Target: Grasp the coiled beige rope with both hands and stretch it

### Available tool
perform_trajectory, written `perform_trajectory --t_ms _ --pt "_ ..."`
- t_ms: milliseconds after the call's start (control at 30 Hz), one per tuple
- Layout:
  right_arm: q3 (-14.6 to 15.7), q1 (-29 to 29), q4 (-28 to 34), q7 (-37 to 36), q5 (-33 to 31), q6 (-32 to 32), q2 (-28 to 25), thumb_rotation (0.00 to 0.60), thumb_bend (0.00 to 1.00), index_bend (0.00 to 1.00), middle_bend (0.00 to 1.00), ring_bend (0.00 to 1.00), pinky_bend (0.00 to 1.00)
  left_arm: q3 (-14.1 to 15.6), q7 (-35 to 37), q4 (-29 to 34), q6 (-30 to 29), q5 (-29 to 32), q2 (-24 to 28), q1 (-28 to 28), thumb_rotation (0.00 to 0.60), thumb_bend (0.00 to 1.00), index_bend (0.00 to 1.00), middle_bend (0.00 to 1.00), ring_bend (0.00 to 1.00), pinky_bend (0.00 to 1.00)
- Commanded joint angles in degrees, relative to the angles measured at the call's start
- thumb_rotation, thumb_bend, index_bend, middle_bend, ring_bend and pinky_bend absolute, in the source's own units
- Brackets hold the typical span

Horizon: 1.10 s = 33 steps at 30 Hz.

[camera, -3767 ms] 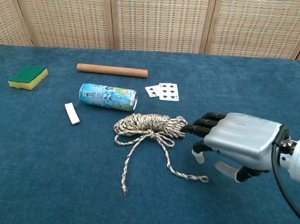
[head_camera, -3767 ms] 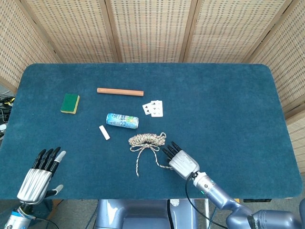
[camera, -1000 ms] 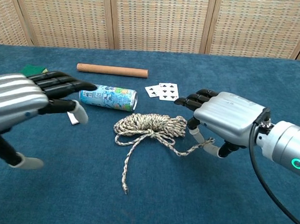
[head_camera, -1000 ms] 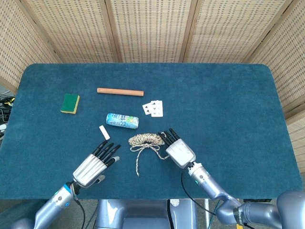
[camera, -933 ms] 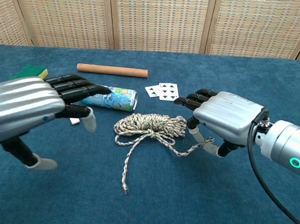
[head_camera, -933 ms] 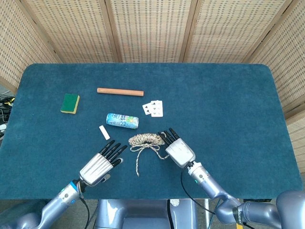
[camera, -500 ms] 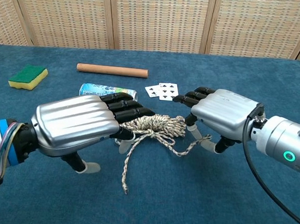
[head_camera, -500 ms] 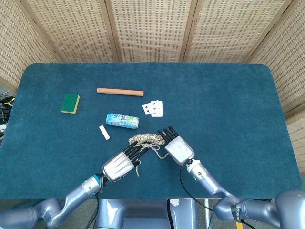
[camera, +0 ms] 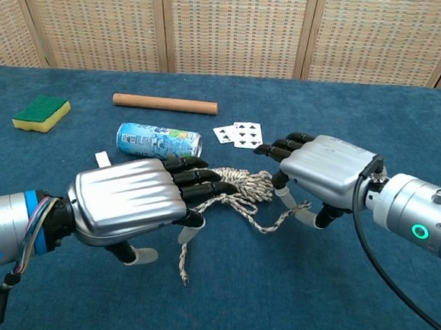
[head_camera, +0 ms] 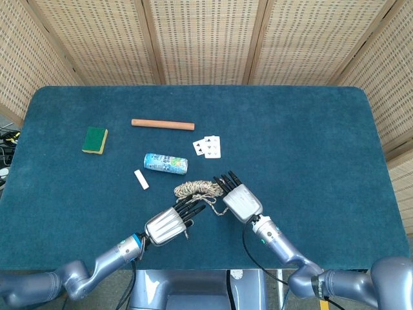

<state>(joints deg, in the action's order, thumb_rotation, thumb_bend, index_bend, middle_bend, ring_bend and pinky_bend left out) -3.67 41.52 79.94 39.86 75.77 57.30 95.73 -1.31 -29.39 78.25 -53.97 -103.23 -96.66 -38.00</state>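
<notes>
While the blue drink can lay just behind, the left hand covered the coiled beige rope, fingers closing on it. The right hand pinched its loose end.

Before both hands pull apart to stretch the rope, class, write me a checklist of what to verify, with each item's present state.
1. Left hand reaches the coiled beige rope: ok, its fingers lie over the coil's left side.
2. Left hand grips the rope: cannot tell, the fingers hide the contact.
3. Right hand holds a strand: ok, a loose end runs up beneath it, lifted off the table.
4. Rope free of neighbours: ok, the can and the playing cards lie apart from it.
5. Room to pull sideways: ok on the right; on the left the white block lies close.
</notes>
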Motion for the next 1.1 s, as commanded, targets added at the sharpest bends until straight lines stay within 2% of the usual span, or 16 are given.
perform_trajectory --t_ms 33,667,1100 --pt "-0.01 -0.02 -0.26 0.13 -0.2 -0.13 0.22 0.6 0.43 0.64 0.0 0.0 0.0 0.47 0.55 -1.02 0.01 0.19 -1.16 -0.66 0.6 0.28 0.5 0.0 0.0 0.0" --pt "0.03 -0.15 -2.98 -1.49 -0.68 -1.2 1.31 0.6 0.43 0.64 0.0 0.0 0.0 2.44 -0.64 -6.31 0.52 1.84 -5.22 -2.92 0.6 0.34 0.55 0.0 0.0 0.0" --pt "-0.04 -0.07 -3.4 -1.99 -0.41 -1.43 1.72 0.6 0.43 0.64 0.0 0.0 0.0 3.23 -0.56 -7.52 -0.58 2.66 -7.02 -3.53 0.6 0.36 0.55 0.0 0.0 0.0"
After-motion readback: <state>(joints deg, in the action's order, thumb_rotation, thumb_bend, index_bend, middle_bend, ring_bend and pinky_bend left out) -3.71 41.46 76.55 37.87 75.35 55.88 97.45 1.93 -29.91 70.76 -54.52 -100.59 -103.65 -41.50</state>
